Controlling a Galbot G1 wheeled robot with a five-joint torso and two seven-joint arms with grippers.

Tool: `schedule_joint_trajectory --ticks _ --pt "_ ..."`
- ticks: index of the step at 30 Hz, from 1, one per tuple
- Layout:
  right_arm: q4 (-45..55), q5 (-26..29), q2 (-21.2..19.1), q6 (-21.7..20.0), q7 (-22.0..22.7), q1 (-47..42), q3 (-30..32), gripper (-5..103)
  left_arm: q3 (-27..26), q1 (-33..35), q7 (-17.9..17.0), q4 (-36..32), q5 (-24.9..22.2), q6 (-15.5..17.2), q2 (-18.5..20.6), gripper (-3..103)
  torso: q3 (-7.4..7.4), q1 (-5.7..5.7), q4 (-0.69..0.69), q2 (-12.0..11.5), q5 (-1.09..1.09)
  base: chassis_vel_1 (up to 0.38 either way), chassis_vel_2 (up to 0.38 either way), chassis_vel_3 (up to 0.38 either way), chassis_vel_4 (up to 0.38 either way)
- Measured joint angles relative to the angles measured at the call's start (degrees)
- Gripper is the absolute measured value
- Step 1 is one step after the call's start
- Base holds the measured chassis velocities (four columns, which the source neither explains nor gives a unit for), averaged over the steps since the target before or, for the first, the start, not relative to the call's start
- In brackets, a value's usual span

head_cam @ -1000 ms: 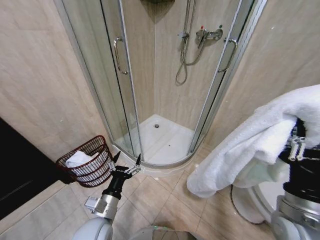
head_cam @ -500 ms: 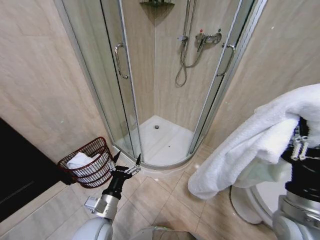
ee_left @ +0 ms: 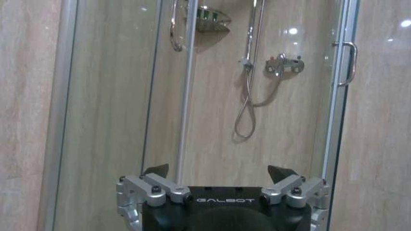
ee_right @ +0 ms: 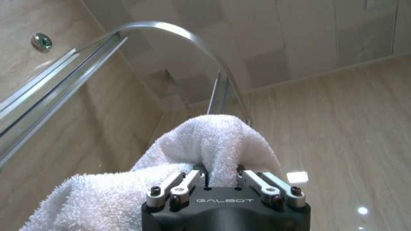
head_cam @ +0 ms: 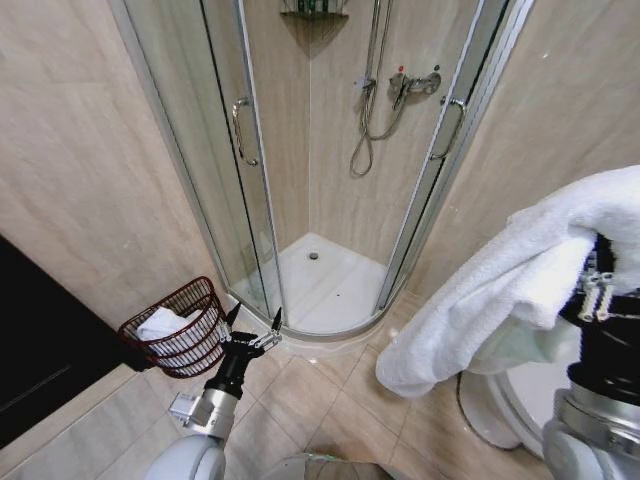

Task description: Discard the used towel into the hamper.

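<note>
White fluffy terry towel (head_cam: 500,290) is pinched tight in the right hand (ee_right: 222,175), held up high on the robot's right with its folds draping down. The left hand (head_cam: 254,322) hangs low, fingers spread and empty, just beside the reddish-brown round wire hamper (head_cam: 180,330) on the tiled floor (head_cam: 300,400) by the glass shower cabin (head_cam: 320,160).

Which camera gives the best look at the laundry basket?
The head view: the basket sits on the floor left of the shower, white cloth inside. The wrist cameras face the shower and the ceiling instead.
</note>
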Motion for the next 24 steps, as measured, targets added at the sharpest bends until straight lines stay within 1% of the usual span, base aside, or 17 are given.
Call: schedule_joint_trajectory --ticks 6,15,23,24 --pt "0.0 0.38 0.52 0.73 -0.42 -0.33 0.48 20 0.0 0.0 0.0 0.0 0.0 0.0 0.0 100 0.85 0.72 0.0 1.6 0.0 0.0 0.0 0.0 0.0" --pt "0.01 0.96 0.31 0.74 -0.5 -0.11 0.67 20 0.0 0.0 0.0 0.0 0.0 0.0 0.0 100 2.07 1.58 0.0 3.66 0.0 0.0 0.0 0.0 0.0" --pt "0.01 0.88 0.2 0.77 -0.75 -0.19 0.34 20 0.0 0.0 0.0 0.0 0.0 0.0 0.0 100 3.46 2.65 0.0 6.11 0.0 0.0 0.0 0.0 0.0" --pt "0.01 0.88 0.2 0.77 -0.75 -0.19 0.34 20 0.0 0.0 0.0 0.0 0.0 0.0 0.0 100 3.46 2.65 0.0 6.11 0.0 0.0 0.0 0.0 0.0"
